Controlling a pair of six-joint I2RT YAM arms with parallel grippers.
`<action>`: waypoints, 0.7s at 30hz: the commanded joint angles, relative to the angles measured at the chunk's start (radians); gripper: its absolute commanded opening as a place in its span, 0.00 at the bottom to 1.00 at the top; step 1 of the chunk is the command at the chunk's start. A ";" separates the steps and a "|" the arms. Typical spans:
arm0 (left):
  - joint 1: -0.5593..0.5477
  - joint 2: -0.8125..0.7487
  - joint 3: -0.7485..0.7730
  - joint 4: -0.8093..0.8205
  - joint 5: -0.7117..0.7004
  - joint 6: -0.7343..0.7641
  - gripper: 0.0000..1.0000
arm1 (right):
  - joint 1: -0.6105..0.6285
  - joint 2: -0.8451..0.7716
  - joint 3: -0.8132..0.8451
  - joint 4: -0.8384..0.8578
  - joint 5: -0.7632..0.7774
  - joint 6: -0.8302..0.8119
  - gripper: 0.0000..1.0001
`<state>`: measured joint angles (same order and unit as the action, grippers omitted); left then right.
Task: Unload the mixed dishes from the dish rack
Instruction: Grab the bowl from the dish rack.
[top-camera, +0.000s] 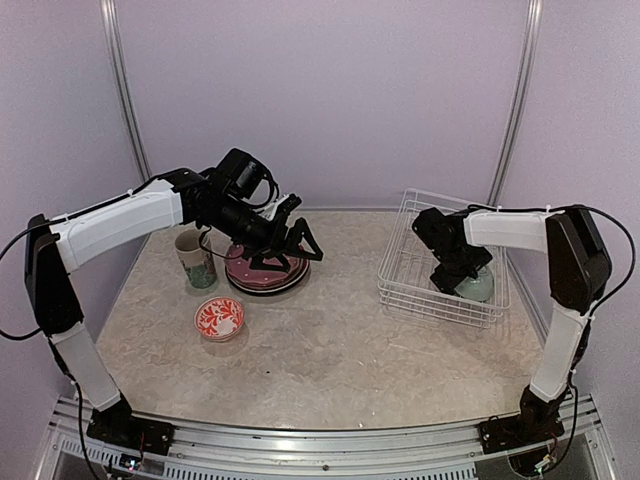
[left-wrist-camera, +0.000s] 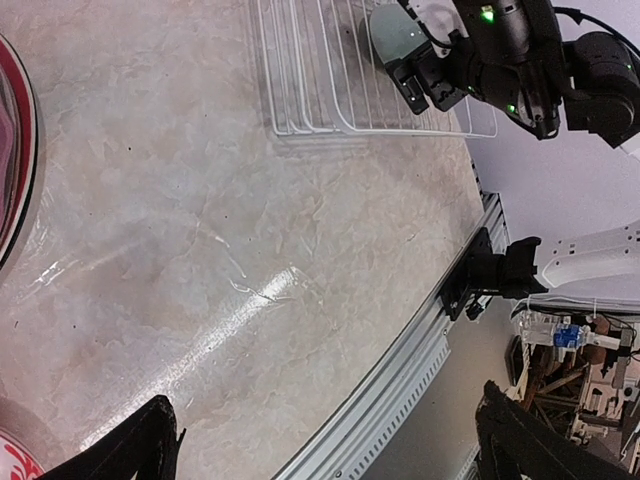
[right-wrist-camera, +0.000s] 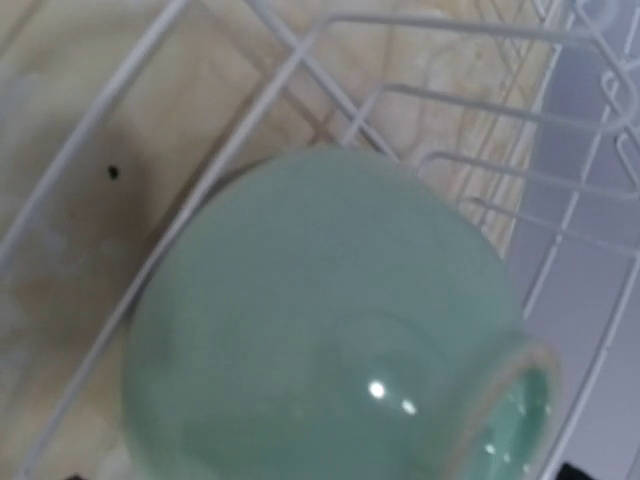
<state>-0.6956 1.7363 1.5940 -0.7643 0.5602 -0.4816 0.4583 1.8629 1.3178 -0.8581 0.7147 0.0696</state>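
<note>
L gripper jaws spread wide, hovering over plate stack on table. R gripper also wide apart, down in dish rack, close over 1 mint bowl lying on its side.

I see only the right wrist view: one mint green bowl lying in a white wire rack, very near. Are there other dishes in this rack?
Observer: No. In the top view the mint green bowl is the only dish in the dish rack.
Operator: Where are the other dishes?
Observer: On the table, at the left: a plate stack, a tall mug beside it, and a small red-patterned bowl nearer the arms.
Operator: And the left tool?
Observer: The left tool is open, holding nothing, over the plate stack.
</note>
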 joint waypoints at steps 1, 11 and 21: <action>-0.005 -0.032 0.019 -0.013 0.004 0.017 0.99 | 0.021 0.054 0.022 -0.014 0.063 -0.026 1.00; -0.005 -0.035 0.018 -0.014 0.000 0.017 0.99 | 0.036 0.119 0.023 0.006 0.187 -0.026 1.00; -0.005 -0.043 0.018 -0.013 -0.001 0.017 0.99 | 0.054 0.185 0.067 -0.042 0.245 0.031 1.00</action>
<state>-0.6956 1.7241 1.5940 -0.7658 0.5606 -0.4816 0.4946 2.0079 1.3445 -0.8726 0.9062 0.0502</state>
